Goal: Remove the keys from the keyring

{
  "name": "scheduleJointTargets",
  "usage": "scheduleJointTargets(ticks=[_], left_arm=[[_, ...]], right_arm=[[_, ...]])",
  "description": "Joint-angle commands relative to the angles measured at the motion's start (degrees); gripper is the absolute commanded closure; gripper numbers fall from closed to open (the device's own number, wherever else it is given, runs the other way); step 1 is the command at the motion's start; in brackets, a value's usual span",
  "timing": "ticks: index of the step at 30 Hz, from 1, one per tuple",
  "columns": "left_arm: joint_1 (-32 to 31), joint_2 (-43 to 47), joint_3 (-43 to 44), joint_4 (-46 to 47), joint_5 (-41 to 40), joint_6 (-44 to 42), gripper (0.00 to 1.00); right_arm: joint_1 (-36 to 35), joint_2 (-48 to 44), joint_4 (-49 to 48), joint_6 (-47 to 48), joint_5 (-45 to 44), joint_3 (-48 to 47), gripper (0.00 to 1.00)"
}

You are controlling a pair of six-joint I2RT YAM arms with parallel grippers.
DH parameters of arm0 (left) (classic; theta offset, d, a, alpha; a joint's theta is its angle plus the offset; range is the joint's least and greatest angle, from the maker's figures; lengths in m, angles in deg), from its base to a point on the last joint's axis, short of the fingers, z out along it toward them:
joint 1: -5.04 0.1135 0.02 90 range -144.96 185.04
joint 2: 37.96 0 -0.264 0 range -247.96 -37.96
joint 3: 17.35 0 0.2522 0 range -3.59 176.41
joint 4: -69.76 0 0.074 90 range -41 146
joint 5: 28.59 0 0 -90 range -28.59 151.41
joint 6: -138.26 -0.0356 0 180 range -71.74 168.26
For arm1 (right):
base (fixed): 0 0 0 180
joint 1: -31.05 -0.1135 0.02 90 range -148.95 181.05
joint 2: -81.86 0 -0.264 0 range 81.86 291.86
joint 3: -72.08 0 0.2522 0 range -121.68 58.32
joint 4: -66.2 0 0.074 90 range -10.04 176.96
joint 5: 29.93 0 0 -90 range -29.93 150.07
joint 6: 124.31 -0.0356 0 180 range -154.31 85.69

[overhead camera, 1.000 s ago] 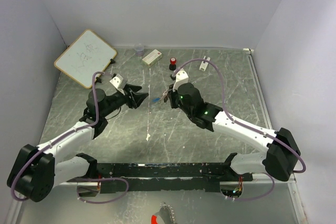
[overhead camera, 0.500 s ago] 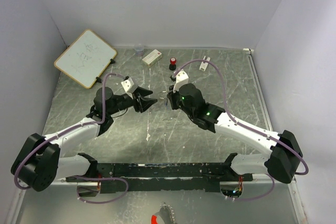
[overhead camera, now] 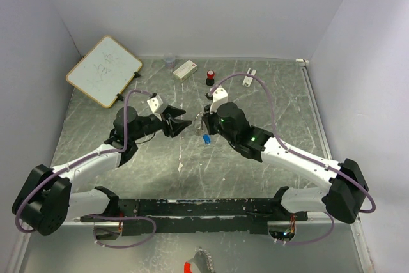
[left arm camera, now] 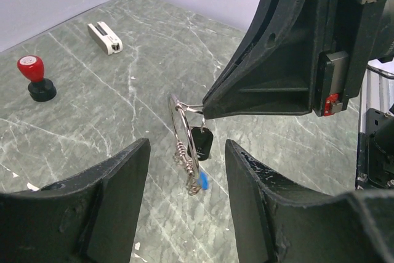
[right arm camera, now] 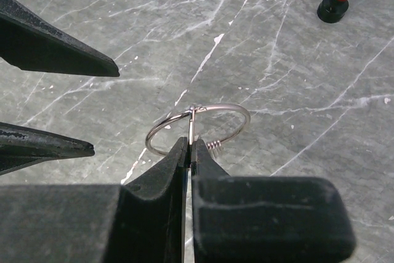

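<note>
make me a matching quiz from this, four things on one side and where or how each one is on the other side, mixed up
Things
1. keyring
2. blue key
3. red knob
4. left gripper

States
a. open, holding nothing
b. standing upright on the table
c. pinched in the right gripper, off the table
d. hanging at the bottom of the keyring

Pairs: 1-c, 2-d, 3-b, 4-a

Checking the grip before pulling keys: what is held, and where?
The right pincer pinches the keyring at the top of its wire loop, keys dangling; the left pincer holds nothing.
</note>
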Motion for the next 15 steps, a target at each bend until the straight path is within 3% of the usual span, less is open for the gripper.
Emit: scheduleJointTargets(ticks=[1,15], left_arm=[[-0.6,1.1,1.0,0.3,-1.4,-0.7,0.37],[-0.8,0.3,0.3,0.9,-2.6,-0.7,0.37]], right_arm=[[-0.7,-1.2,0.2,-0.2,0.6,-2.2,1.00],[-2.3,-1.6,1.3,-0.5,0.2,-2.9,1.00]])
